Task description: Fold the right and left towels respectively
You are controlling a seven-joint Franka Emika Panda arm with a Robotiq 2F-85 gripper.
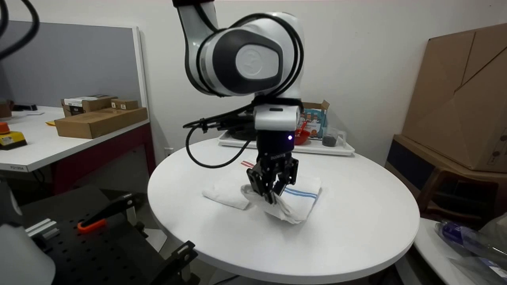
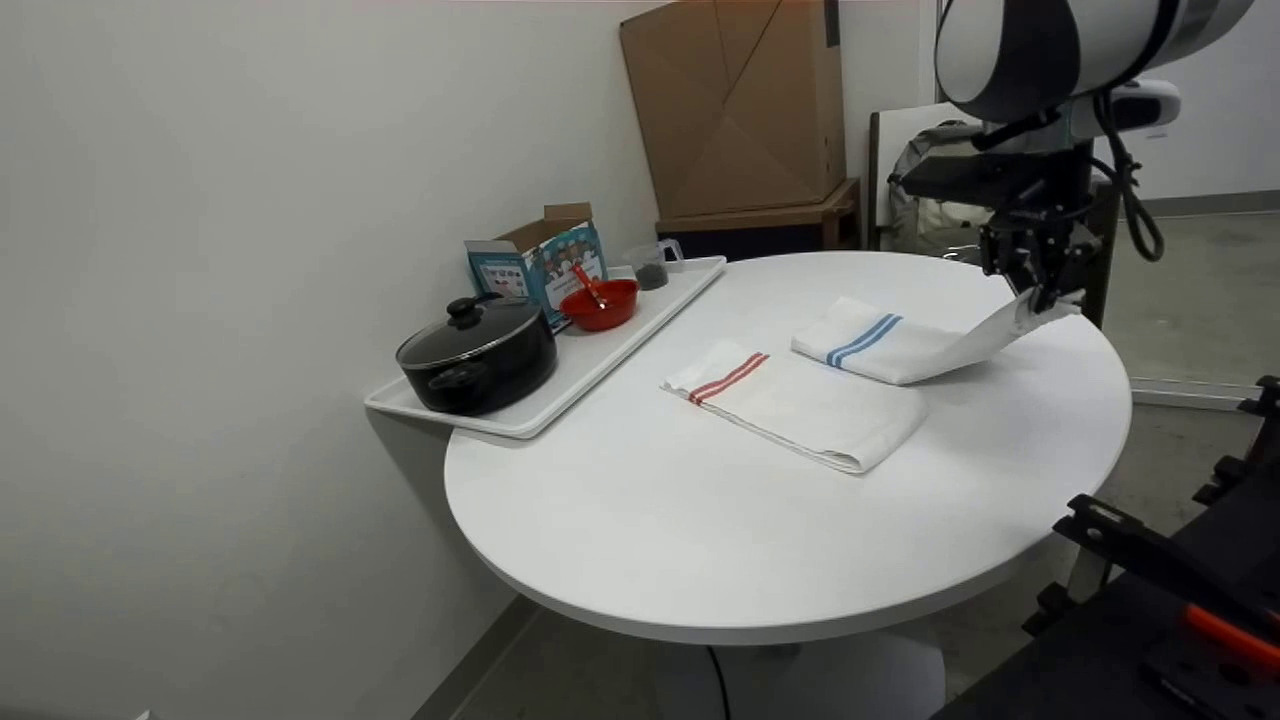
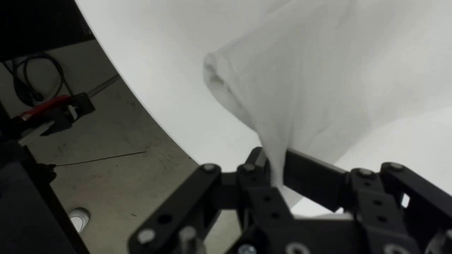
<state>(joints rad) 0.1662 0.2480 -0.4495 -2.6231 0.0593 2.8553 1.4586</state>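
A white towel with blue stripes (image 2: 875,350) lies on the round white table (image 2: 640,530), and its near end is lifted. It also shows in an exterior view (image 1: 303,204). My gripper (image 2: 1040,298) is shut on this lifted end, just above the table. In the wrist view the gripper (image 3: 277,162) pinches a gathered fold of the white cloth (image 3: 300,77); its stripes are out of view there. A white towel with red stripes (image 2: 810,410) lies flat and folded beside it. The arm partly hides this towel in an exterior view (image 1: 227,194).
A white tray (image 2: 545,415) at the wall side holds a black pot (image 2: 480,355), a red bowl (image 2: 600,305), an open box (image 2: 540,265) and a clear jug (image 2: 652,268). The table edge (image 3: 152,116) runs close to the gripper. Black clamps (image 1: 180,257) stand near the table.
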